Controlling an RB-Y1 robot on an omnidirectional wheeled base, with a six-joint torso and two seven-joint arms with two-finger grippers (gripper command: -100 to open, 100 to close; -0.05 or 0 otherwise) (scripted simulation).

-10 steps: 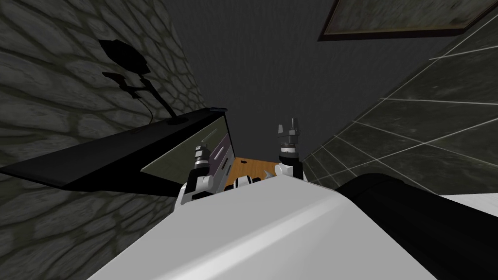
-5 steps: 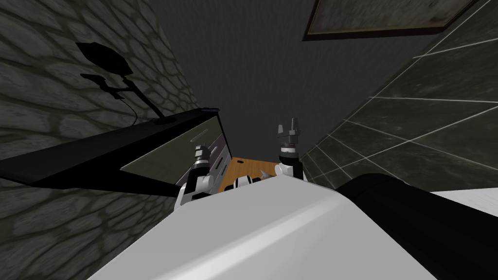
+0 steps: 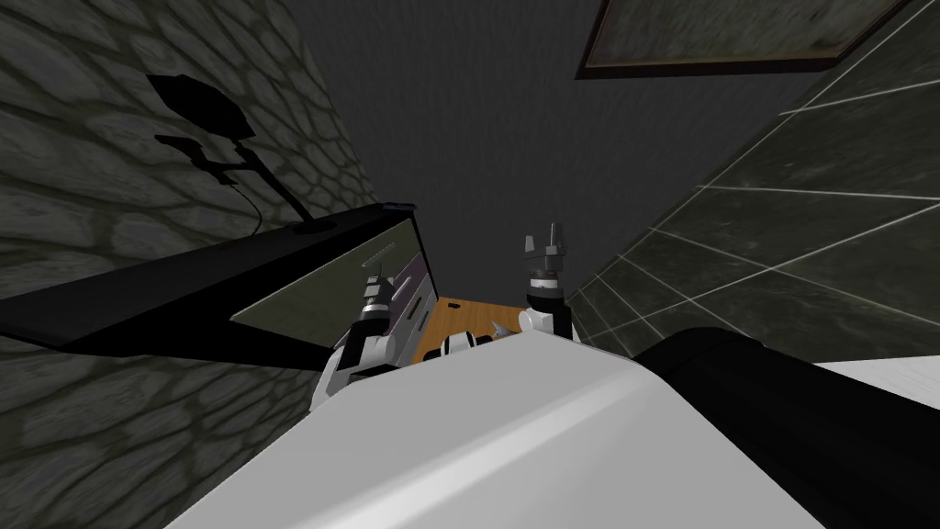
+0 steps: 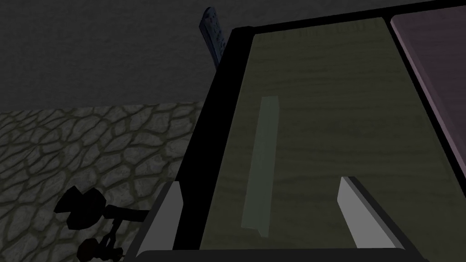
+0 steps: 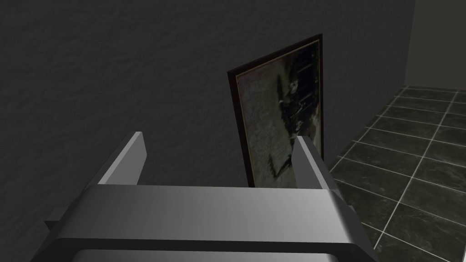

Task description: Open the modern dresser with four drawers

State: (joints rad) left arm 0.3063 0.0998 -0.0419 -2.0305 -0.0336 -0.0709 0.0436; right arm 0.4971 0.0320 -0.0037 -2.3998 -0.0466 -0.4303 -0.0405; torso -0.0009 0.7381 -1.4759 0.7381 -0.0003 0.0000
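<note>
Dresser (image 3: 211, 275) blk; drawer front (image 4: 327, 113) olive; handle (image 4: 261, 163) grey-grn.

carrier: dresser (image 3: 184, 285), flat black top | on it: black lamp (image 3: 207, 108), base touching top

Dim and murky throughout, with lamp (image 3: 207, 110) and dresser top (image 3: 184, 275) as flat black silhouettes, brightest at the robot's white body, splayed toward corners in the head view.

Drawer handle (image 4: 260, 163) unblocked between spread left fingers (image 4: 359, 214); black dresser frame (image 4: 205, 132) beside one finger (lamp (image 4: 84, 214) well apart).
</note>
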